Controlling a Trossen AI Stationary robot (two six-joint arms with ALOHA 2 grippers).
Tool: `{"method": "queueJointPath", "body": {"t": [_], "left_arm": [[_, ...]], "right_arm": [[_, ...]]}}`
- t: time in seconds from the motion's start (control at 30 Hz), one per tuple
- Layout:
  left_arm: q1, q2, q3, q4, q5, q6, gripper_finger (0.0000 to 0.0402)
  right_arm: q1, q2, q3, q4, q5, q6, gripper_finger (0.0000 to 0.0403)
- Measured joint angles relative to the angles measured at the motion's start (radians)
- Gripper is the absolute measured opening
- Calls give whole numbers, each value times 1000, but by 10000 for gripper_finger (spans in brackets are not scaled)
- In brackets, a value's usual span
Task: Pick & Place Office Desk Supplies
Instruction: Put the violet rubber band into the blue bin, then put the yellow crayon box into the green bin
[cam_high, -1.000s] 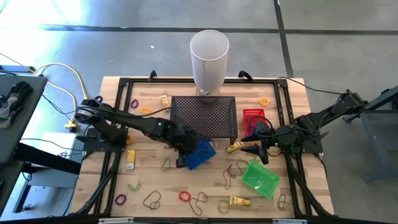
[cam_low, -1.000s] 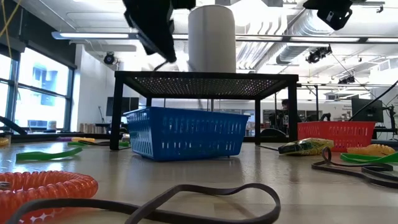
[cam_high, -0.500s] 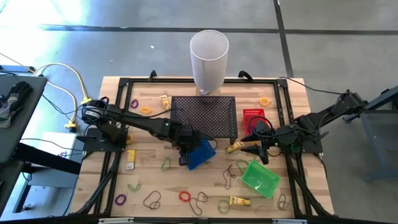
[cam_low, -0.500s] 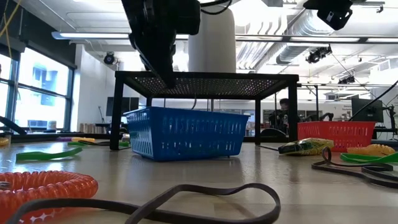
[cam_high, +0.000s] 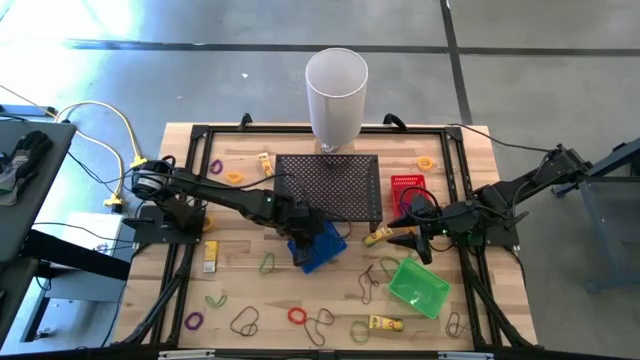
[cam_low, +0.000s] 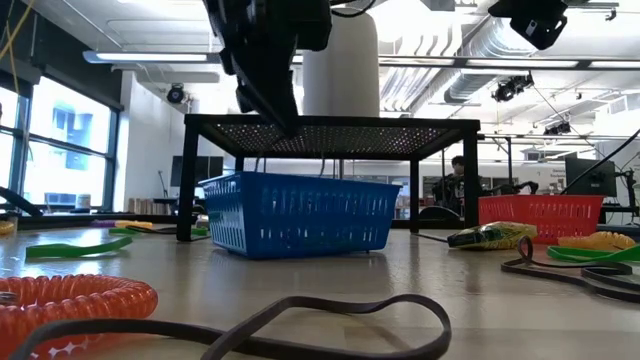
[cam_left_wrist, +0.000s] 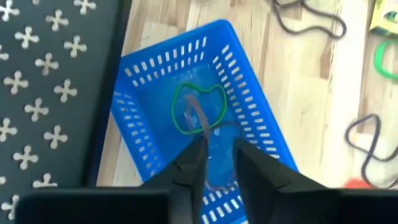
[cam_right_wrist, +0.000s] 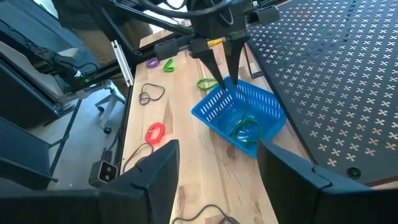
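from the table-level camera the nearest things to me are a coiled red band (cam_low: 70, 298) and a long dark band (cam_low: 300, 322) lying flat on the wood at the front edge. behind them sits the blue basket (cam_low: 298, 213), just in front of the black mesh stand (cam_low: 330, 125), and i can see a green band (cam_left_wrist: 198, 109) lying on the basket floor with a reddish band (cam_left_wrist: 200, 119) across it. my left gripper (cam_high: 303, 238) hangs right over the basket, fingertips pointing down into it; its fingers (cam_left_wrist: 193, 163) stand a little apart with a narrow gap and i see nothing pinched between them. my right gripper (cam_high: 402, 235) waits further right, over the table between the mesh stand's right end and the green basket (cam_high: 419, 285), jaws well apart and holding nothing. more supplies are scattered on the table: a yellow piece (cam_high: 385, 323) and olive loops near the front, a yellow piece (cam_high: 210, 256) to the left, a purple loop (cam_high: 194, 322) at front left. farther back there is a red basket (cam_high: 406, 188) by the stand's right end, and the tall white cylinder (cam_high: 336, 98) stands at the back edge.
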Motion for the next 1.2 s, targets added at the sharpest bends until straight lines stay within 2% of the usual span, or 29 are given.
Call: {"method": "queueJointPath", "body": {"t": [0.17, 0.4, 0.67, 0.73, 0.83, 1.03, 1.1, 1.2], "left_arm": [[0, 0, 0, -4, 0, -1, 117], [10, 0, 0, -36, 34, -79, 120], [11, -5, 0, -89, 24, -72, 120], [8, -20, 0, -106, 70, -87, 120], [6, -63, 1, -175, 183, -205, 120], [-23, -118, 3, -434, 399, -581, 120], [-40, -118, 2, -523, 427, -671, 120], [-74, -117, 2, -640, 394, -693, 120]], "right_arm": [[0, 0, 0, -19, 0, 0, 203], [0, 0, 0, -38, 0, 0, 203], [0, 0, 0, -54, 0, 0, 203], [0, 0, 0, -55, 0, 0, 203], [0, 0, 0, -61, 0, 0, 203], [0, 0, 0, -85, 0, 0, 203], [0, 0, 0, -86, 0, 0, 203], [0, 0, 0, -94, 1, 0, 203]]}}
